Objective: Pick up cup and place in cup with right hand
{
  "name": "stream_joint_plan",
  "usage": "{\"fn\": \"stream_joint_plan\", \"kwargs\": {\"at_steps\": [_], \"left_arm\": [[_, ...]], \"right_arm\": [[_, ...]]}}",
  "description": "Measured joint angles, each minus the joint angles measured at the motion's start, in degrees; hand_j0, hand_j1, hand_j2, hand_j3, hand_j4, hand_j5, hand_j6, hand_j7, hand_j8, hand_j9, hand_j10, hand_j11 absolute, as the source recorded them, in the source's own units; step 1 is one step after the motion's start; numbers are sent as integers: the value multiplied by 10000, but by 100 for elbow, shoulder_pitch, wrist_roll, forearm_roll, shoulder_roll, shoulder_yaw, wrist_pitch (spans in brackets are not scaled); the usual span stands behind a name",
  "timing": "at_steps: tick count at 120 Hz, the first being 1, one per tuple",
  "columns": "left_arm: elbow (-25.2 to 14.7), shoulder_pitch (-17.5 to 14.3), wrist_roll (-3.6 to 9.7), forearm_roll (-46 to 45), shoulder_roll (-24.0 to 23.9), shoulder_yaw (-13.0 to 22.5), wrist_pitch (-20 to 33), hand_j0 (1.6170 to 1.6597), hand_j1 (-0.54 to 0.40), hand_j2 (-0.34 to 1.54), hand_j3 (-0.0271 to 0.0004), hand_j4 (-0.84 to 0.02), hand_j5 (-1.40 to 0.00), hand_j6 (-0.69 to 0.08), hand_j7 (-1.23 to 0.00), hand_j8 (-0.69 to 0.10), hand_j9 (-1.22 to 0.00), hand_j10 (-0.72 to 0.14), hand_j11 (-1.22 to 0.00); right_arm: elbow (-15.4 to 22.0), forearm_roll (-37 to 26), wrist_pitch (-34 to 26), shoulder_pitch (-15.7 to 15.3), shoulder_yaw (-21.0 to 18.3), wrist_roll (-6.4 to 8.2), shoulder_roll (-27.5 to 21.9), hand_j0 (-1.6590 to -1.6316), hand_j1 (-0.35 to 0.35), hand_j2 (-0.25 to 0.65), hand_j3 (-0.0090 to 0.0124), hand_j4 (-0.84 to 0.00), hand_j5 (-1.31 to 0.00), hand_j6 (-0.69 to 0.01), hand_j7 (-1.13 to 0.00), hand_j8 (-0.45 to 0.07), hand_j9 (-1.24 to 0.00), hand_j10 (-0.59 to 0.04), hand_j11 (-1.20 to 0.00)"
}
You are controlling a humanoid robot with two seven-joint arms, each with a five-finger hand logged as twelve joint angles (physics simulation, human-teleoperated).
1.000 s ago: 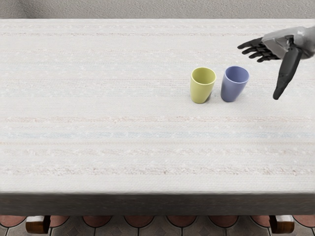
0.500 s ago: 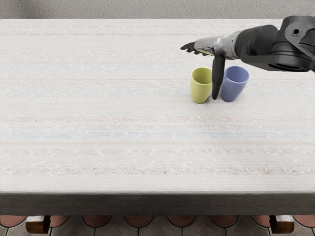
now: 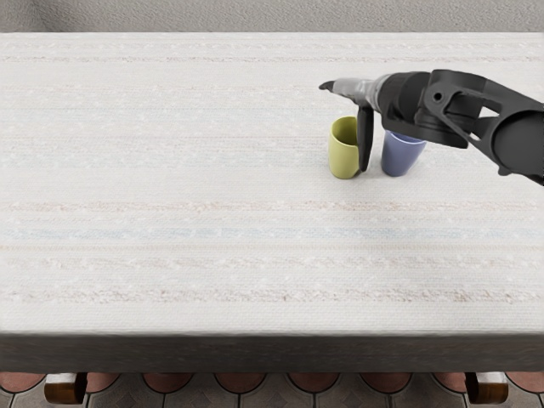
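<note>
Right hand (image 3: 361,92) is hanging open beside the yellow cup (image 3: 342,155).
Its fingers are pointing toward the left edge, its thumb apart and downward, probably leaving room to grasp the cup; whether they are touching is unclear. Both cups are standing upright on the tabletop (image 3: 170,187), nearer the far edge, right of centre, the blue cup (image 3: 399,158) presumably serving as receiver.

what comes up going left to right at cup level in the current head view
Yellow cup → thumb of the right hand → blue cup. The right arm overlaps the blue cup, so it's left out.
</note>
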Motion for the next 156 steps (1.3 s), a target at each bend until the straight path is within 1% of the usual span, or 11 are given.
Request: {"fn": "stream_joint_plan", "kwargs": {"at_steps": [10,22,35,51,79,104,126,156], "left_arm": [[0,6,0,0,0,0,0,16581,3281,36,0,-181,-229,-183,-229,-182,-229,-180,-229],[0,5,0,0,0,0,0,16581,3281,36,0,-181,-230,-183,-229,-183,-229,-181,-229],[0,3,0,0,0,0,0,16581,3279,36,0,-183,-231,-184,-231,-184,-231,-182,-231],[0,0,0,0,0,0,0,16581,3280,36,0,-182,-230,-183,-230,-183,-230,-181,-229],[0,0,0,0,0,0,0,16581,3277,37,0,-184,-233,-186,-233,-185,-233,-183,-233],[0,8,0,0,0,0,0,16581,3279,36,0,-182,-231,-184,-231,-183,-230,-181,-230],[0,1,0,0,0,0,0,16581,3281,36,0,-181,-229,-183,-229,-182,-229,-180,-229],[0,-1,0,0,0,0,0,16581,3281,36,0,-181,-229,-182,-228,-181,-228,-180,-228]], "right_arm": [[-72,-111,-49,-58,-25,0,56,-16581,-3491,9,0,-24,-4,-38,0,-28,-3,-18,-2],[-295,-296,-94,-98,-64,0,222,-16581,-3475,6,0,-38,-22,-52,-18,-42,-21,-32,-20],[-474,-390,-119,-109,-93,0,312,-16581,-3163,-46,0,-301,-363,-315,-359,-305,-362,-295,-361],[-618,-432,-293,-114,-196,0,449,-16581,-2806,-105,0,-600,-752,-614,-748,-604,-751,-594,-750],[-733,-449,-532,-115,-389,0,558,-16581,-2538,-148,0,-828,-1046,-842,-1041,-832,-1044,-821,-1043],[-986,-450,-564,-109,-479,0,653,-16581,-2177,-207,0,-1130,-1438,-1145,-1434,-1134,-1436,-1123,-1436],[-1050,-450,-568,-107,-496,0,694,-16581,-1983,-239,0,-1292,-1648,-1307,-1643,-1296,-1646,-1285,-1645],[-1058,-447,-569,-78,-561,0,708,-16581,-1889,-254,0,-1371,-1750,-1386,-1746,-1375,-1749,-1363,-1748]]}}
